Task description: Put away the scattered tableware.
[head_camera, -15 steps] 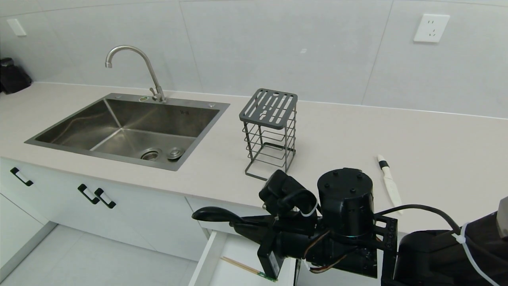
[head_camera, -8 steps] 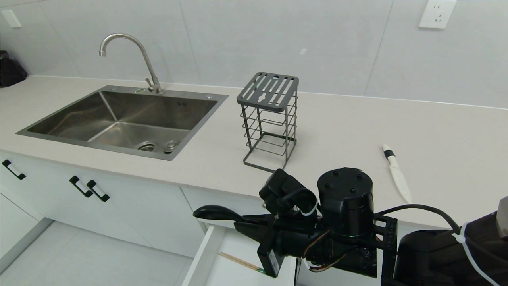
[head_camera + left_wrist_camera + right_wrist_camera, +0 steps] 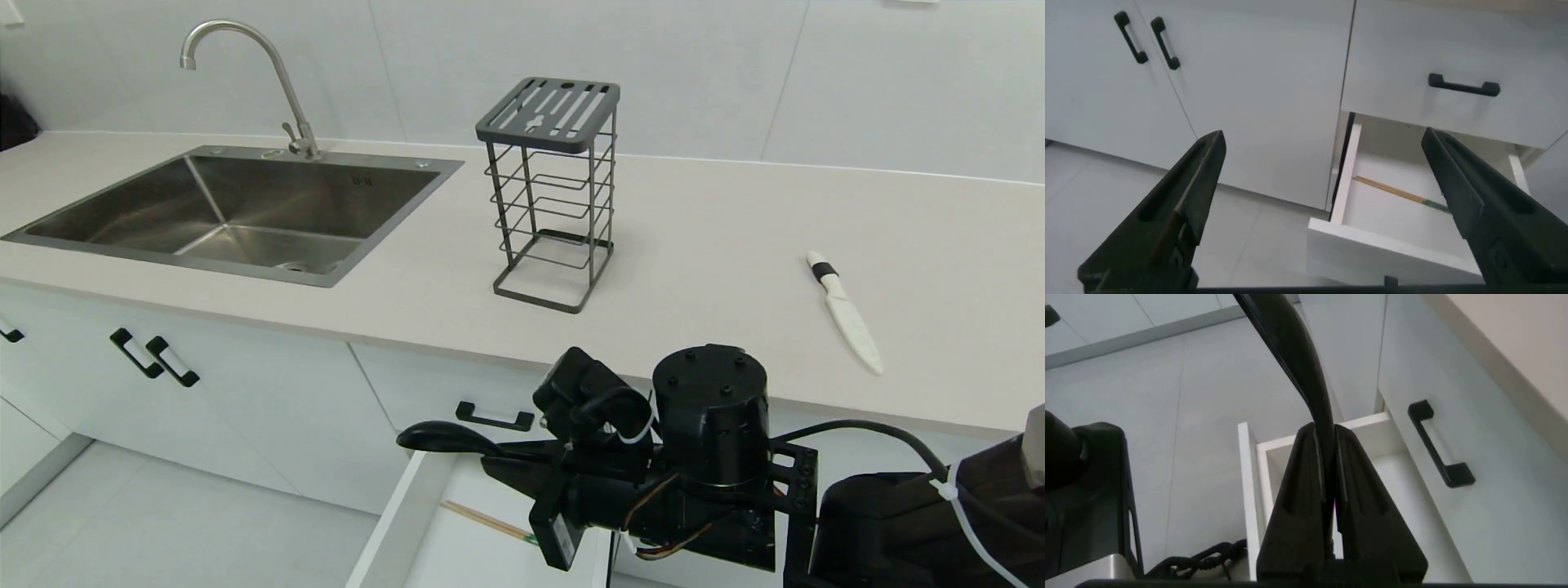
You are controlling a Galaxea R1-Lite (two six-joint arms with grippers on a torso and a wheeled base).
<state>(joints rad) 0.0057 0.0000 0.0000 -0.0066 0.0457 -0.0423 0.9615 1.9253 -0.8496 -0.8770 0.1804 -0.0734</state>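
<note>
In the head view, the right gripper (image 3: 510,465) sits low in front of the cabinets, its fingers pressed together on the handle of a black spoon (image 3: 445,439). The bowl end of the spoon sticks out toward the robot's left, over the far left corner of an open drawer (image 3: 392,531). A pair of chopsticks (image 3: 486,520) lies slantwise on the drawer floor, below the gripper and apart from the spoon. Up on the counter (image 3: 718,245), a white knife (image 3: 845,314) lies flat, well to the right of an upright wire rack (image 3: 555,196) and well apart from the gripper. A steel sink (image 3: 237,212) is set into the counter on the left. In the left wrist view, the left gripper (image 3: 1321,143) has its fingers (image 3: 1184,204) spread wide with nothing between them. It hangs in front of the cabinet doors, and the open drawer (image 3: 1388,241) lies beyond it with the chopsticks (image 3: 1396,192) on the drawer floor, touching neither finger. A closed drawer with a black handle (image 3: 1463,84) sits just above the open one. In the right wrist view, the right gripper (image 3: 1323,437) is clamped tight on the spoon (image 3: 1290,351), whose bowl end curves out past the fingertips. The open drawer (image 3: 1249,482) lies below the gripper, and the black handle (image 3: 1441,449) of the closed drawer shows beside it.
</note>
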